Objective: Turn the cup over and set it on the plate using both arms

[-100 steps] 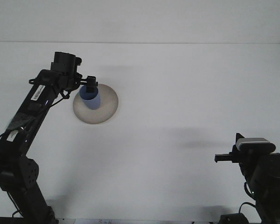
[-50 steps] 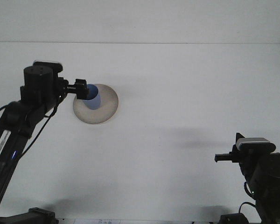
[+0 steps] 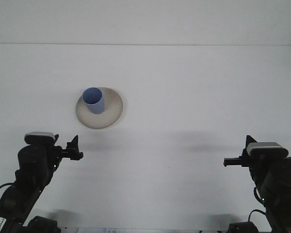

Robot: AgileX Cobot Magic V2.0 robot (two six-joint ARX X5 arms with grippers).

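Done, by the look — blue cup (image 3: 93,100) upright on plate (image 3: 112,110); left claw (image 3: 73,149) spread, right claw (image 3: 231,163) state unclear.

Not much else going on here, honestly. A plain white table (image 3: 194,97) is filling nearly the whole frame, from the bottom edge up to a thin horizontal line near the top. Above that line, a pale grey-white wall (image 3: 145,19) is running across the upper strip of the picture. Soft grey shadows are lying on the tabletop around the centre right and along the lower edge.
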